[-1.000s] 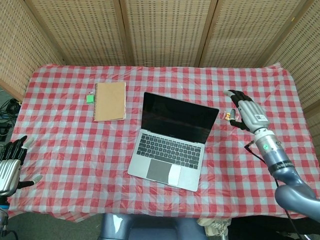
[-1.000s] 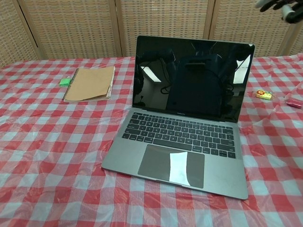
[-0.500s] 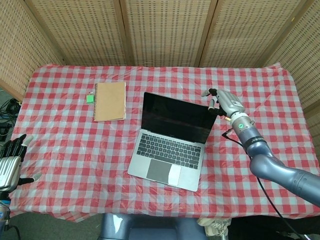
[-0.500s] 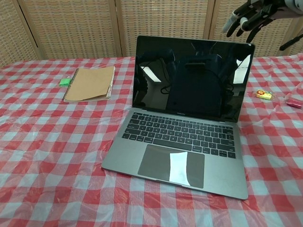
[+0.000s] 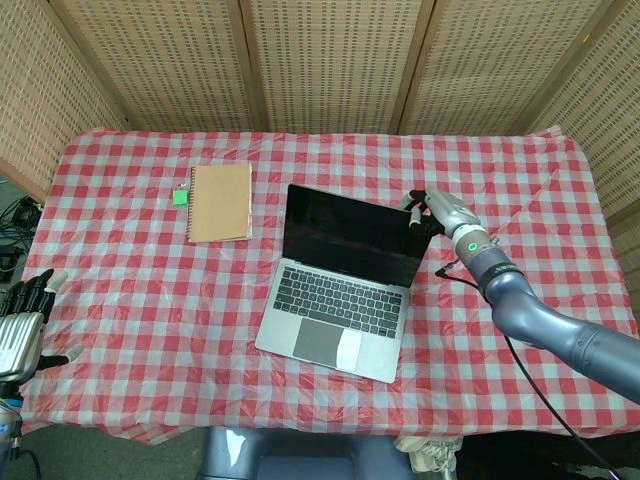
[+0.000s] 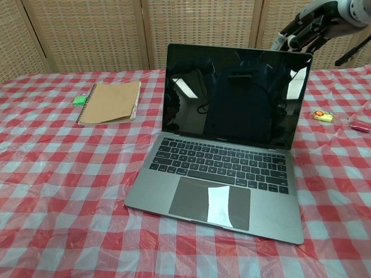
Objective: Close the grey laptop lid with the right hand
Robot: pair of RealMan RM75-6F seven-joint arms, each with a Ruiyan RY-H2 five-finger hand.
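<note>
The grey laptop (image 5: 340, 280) (image 6: 226, 150) stands open in the middle of the table, its dark screen upright and facing me. My right hand (image 5: 432, 211) (image 6: 304, 28) is at the lid's top right corner, behind the screen, fingers curled toward the top edge. Whether the fingertips touch the lid is unclear. It holds nothing. My left hand (image 5: 20, 325) hangs off the table's near left edge, fingers apart and empty; the chest view does not show it.
A tan spiral notebook (image 5: 220, 202) (image 6: 110, 102) lies left of the laptop with a small green item (image 5: 180, 197) beside it. Small yellow (image 6: 323, 116) and pink (image 6: 360, 125) objects lie right of the laptop. A wicker screen (image 5: 330, 60) backs the table.
My right hand has swung in from the right side of the table to the lid's top right corner and dropped closer to its top edge. The laptop and left hand have not moved.
</note>
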